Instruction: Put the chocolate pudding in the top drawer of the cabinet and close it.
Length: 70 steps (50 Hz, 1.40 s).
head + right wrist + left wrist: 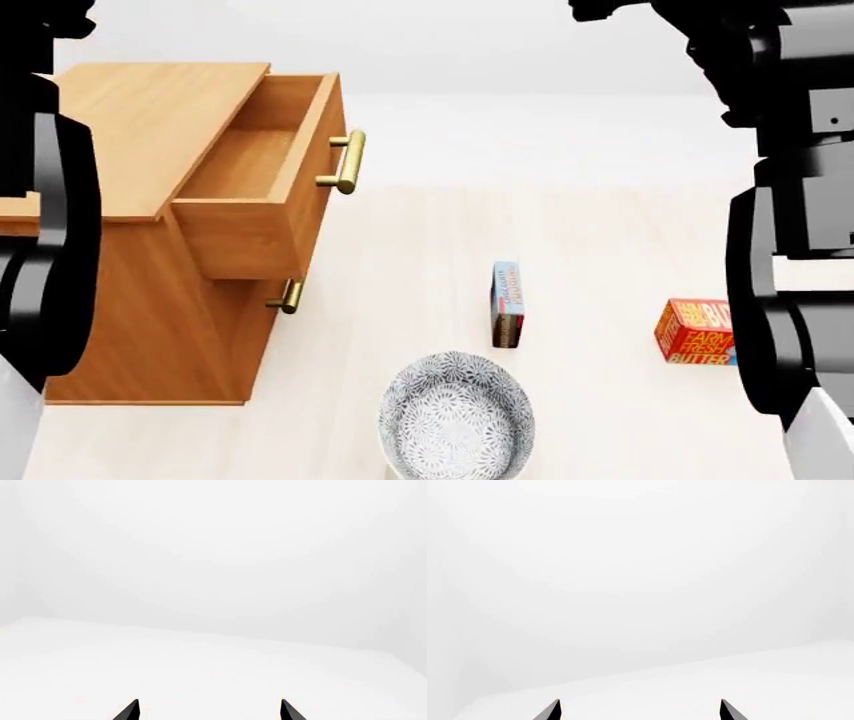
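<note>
The pudding (pixel 507 304) stood upright on the pale table (pixel 627 230), its long axis running away from the robot, a light blue narrow edge up and a dark red-brown face toward the bowl. Neither set of jaws was near it: both wrist views showed only white surface and wall beyond the fingertips, so the box lay well below and ahead of both grippers, out of their line. By the head view it sat a little right of centre, so the right arm (pixel 787 230) was probably the nearer, though neither gripper itself showed fully there. The left gripper (pixel 639 711) had its two dark tips spread wide with nothing between them, and the right gripper (pixel 209 711) was likewise wide and empty. The print on the pudding was too small to read. Well apart to its right lay a red-orange box (pixel 695 332) reading "FARM FRESH BUTTER". Just in front stood a patterned bowl (pixel 457 418). To the left, the drawer (pixel 260 170) of the cabinet (pixel 147 300) stood pulled out and looked empty, brass handle (pixel 346 162) toward the pudding.
</note>
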### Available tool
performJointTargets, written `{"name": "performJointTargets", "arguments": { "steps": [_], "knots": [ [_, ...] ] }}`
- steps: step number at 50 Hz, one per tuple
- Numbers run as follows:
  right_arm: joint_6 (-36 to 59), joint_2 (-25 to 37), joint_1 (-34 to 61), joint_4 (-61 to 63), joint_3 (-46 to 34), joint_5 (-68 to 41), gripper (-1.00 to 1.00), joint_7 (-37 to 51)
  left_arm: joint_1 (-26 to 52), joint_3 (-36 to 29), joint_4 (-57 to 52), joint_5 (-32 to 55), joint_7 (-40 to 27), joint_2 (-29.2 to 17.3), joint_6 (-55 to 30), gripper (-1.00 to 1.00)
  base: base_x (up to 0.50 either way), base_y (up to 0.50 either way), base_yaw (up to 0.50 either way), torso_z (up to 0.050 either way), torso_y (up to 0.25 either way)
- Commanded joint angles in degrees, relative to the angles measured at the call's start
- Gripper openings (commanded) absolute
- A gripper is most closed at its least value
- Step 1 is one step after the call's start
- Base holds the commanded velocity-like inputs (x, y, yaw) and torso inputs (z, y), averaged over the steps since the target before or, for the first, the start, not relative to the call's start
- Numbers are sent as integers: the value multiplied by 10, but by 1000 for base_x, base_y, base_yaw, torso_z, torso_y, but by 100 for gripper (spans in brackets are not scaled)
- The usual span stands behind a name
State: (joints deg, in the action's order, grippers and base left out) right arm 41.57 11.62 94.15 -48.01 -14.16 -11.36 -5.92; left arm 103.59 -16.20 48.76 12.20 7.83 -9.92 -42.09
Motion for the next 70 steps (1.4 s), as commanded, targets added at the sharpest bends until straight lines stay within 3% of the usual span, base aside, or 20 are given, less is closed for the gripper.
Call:
{"name": "performJointTargets", "arguments": {
  "steps": [1, 7, 14, 31, 41, 53, 70],
  "knots": [
    [9, 3, -6, 10, 2, -4, 100, 2, 3, 0, 10, 5, 1, 4, -8, 100, 0, 0, 0, 0, 0],
    [12, 4, -11, 13, 2, -6, 100, 3, 37, -11, 90, 10, 32, 23, -43, 100, 0, 0, 0, 0, 0],
    [19, 9, -21, 24, 4, -9, 100, 5, 96, -23, 258, 5, 71, 59, -25, 100, 0, 0, 0, 0, 0],
    [33, 14, -34, 43, 2, -14, 100, 5, 107, 20, 262, -49, 87, 80, -233, 100, 0, 0, 0, 0, 0],
    [31, 13, -38, 43, -1, -16, 100, 2, 109, 112, 262, -81, 28, 76, -313, 100, 0, 0, 0, 0, 0],
    [31, 13, -42, 44, -6, -17, 100, -1, 85, 222, 262, -102, -31, 68, -332, 100, 0, 0, 0, 0, 0],
    [39, 15, -49, 55, -9, -20, 100, -1, 56, 257, 262, -117, -40, 75, -317, 100, 0, 0, 0, 0, 0]
  ]
}}
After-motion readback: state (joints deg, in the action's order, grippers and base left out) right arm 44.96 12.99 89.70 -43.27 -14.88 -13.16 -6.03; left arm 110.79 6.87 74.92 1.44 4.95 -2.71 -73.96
